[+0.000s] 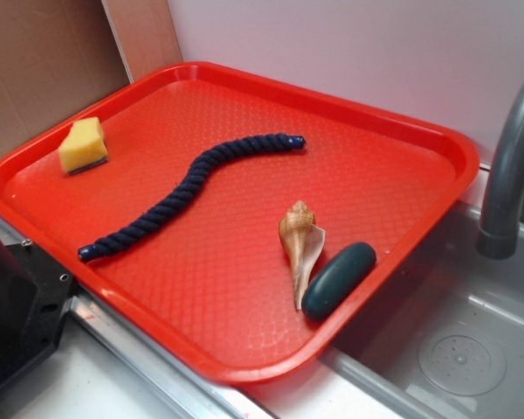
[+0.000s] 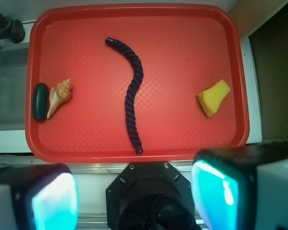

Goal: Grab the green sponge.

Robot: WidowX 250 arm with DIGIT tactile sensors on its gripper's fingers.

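Green sponge (image 1: 83,146) is the target, a small yellow foam wedge with a thin dark scouring layer on its underside, and it lies near the middle of one short side of the red tray (image 1: 244,367), close to the raised rim and well apart from everything else. The navy rope (image 1: 188,186) runs in a wavy line through the middle of the tray, and on the opposite side a pale seashell (image 1: 299,244) lies touching a smooth dark green pebble (image 1: 338,279). In the wrist view the gripper (image 2: 134,199) hangs high above the near edge of the tray, released — its two pads (image 2: 53,201) stand wide apart with nothing between them — so the approach is not yet begun. The first risk, I think, is a wrong choice of object: the pebble is the greenest thing here, while the sponge looks mostly yellow. The second risk comes from the rim itself — if the jaws descend too near the rim, one finger may land on the tray wall and push the tray or stop short. The foam is also soft and wedge-shaped, so a shallow or off-centre pinch could let it slip out.
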